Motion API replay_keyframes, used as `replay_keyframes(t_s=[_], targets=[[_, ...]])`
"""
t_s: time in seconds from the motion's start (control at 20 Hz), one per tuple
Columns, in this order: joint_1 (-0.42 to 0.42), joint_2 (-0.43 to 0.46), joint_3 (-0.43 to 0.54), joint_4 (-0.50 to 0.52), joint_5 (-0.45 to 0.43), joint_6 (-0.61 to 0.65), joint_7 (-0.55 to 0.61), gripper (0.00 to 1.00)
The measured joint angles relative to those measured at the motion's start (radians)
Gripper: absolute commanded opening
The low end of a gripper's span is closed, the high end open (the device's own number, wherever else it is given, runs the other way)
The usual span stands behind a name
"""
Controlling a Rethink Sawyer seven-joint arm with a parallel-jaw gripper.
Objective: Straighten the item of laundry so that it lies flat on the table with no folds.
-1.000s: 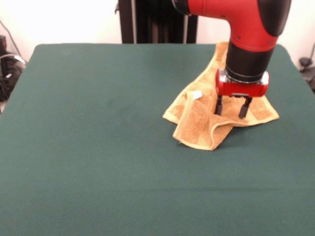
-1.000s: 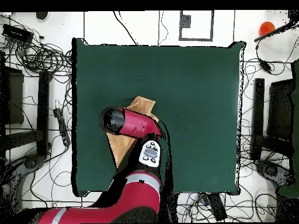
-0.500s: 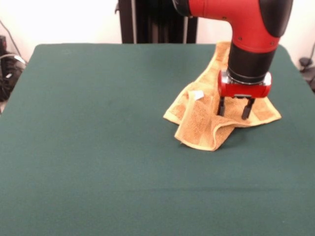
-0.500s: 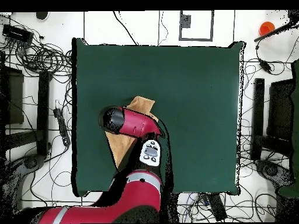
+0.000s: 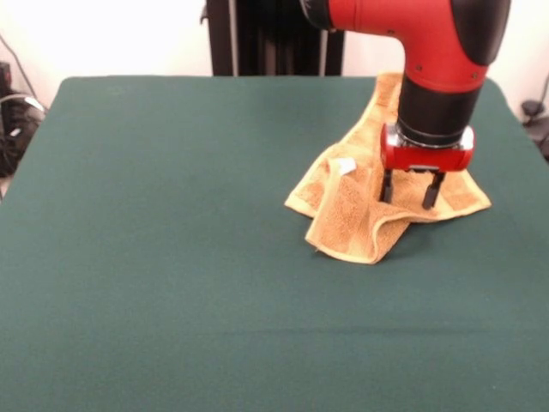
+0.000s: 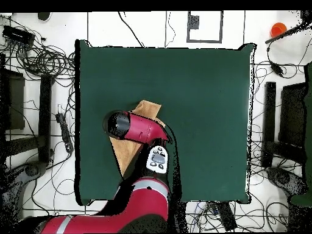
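Step in hand: pressing drag, jaws (image 5: 409, 190) spread and released, tips at the towel (image 5: 352, 219) lying crumpled toward 2 o'clock on the table (image 5: 171, 257); next, judged: keep the jaws open and drag the towel right to flatten.

red arm (image 5: 412, 30), black joints, dark pincer (image 5: 408, 199)
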Motion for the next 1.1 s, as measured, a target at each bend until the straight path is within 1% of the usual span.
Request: replay_keyframes(t_s=[0.45, 1.1], targets=[[-0.004, -0.003, 0.016, 0.0, 0.005, -0.001, 0.0, 1.0], [-0.003, -0.015, 0.078, -0.004, 0.031, -0.001, 0.0, 1.0]])
